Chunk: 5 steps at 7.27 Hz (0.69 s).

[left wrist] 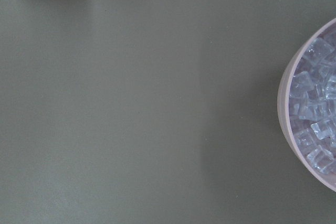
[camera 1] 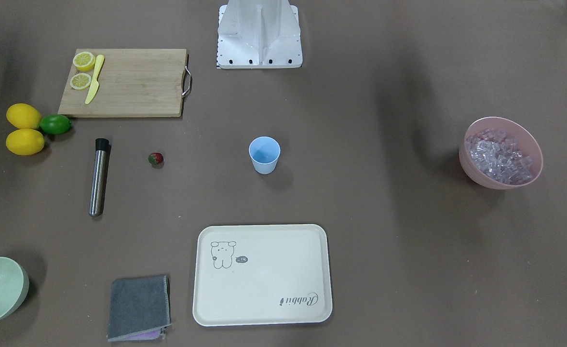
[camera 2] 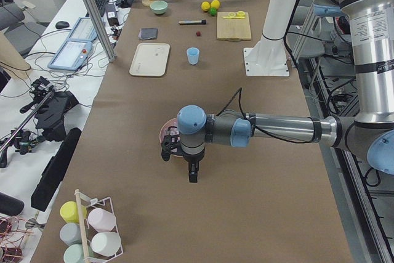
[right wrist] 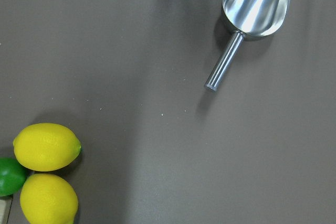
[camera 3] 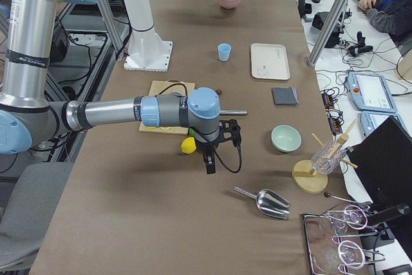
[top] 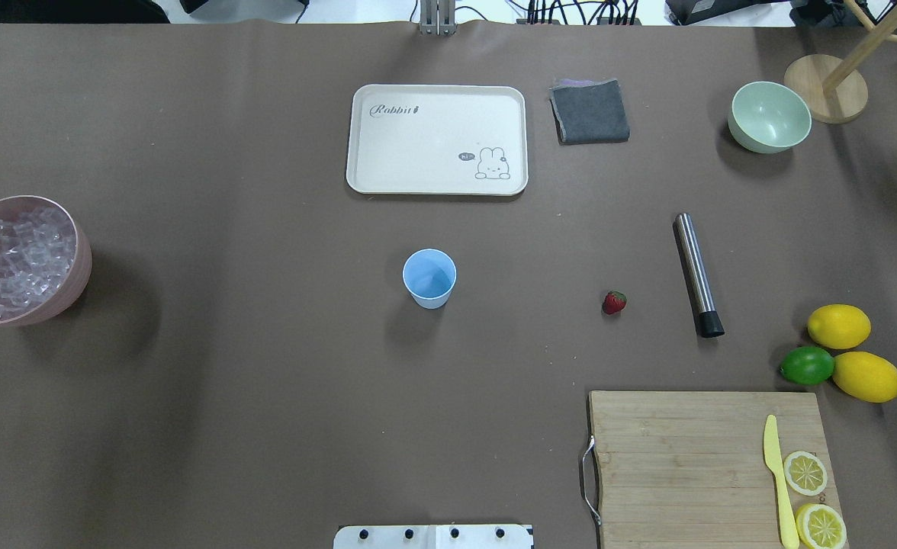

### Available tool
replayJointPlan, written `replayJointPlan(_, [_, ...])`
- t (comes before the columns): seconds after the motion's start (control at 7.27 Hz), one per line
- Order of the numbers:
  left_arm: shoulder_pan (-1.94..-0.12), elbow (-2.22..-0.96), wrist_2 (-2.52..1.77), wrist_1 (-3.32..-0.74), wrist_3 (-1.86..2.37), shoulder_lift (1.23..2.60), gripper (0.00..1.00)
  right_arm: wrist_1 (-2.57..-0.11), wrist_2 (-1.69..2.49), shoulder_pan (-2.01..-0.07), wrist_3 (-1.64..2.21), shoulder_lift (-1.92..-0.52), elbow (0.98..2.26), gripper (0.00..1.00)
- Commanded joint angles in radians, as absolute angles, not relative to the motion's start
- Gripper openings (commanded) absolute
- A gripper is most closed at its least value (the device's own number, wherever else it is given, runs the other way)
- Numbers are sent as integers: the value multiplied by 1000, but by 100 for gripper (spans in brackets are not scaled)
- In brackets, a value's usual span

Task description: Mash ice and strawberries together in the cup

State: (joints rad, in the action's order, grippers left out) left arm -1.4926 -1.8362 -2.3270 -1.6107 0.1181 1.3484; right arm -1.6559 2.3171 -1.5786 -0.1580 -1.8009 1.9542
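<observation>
Your cup (top: 429,277) is standing mid-table, with the strawberry (top: 614,303) lying to its right and the ice (top: 14,263) sitting in the pink bowl (top: 75,284) at far left. You cannot tell whether the left gripper (camera 2: 192,175) or the right gripper (camera 3: 210,164) is spread.

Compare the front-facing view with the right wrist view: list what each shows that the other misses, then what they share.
Only the front-facing view shows the cup, the strawberry, the ice in its pink bowl, and the tray. Only the right wrist view shows the scoop, lying on the table with its handle pointing down-left. Both show the two lemons, the lime beside them, and the brown table.
</observation>
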Motion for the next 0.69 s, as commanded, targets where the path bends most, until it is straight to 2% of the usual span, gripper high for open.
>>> replayJointPlan(0.0, [-1493, -1836, -2327, -1611, 118, 1348, 98, -1657, 2316, -1578, -158, -1802, 1954, 100])
replayJointPlan(0.55, [-1493, -1836, -2327, -1611, 118, 1348, 98, -1655, 2309, -1578, -156, -1802, 1945, 100])
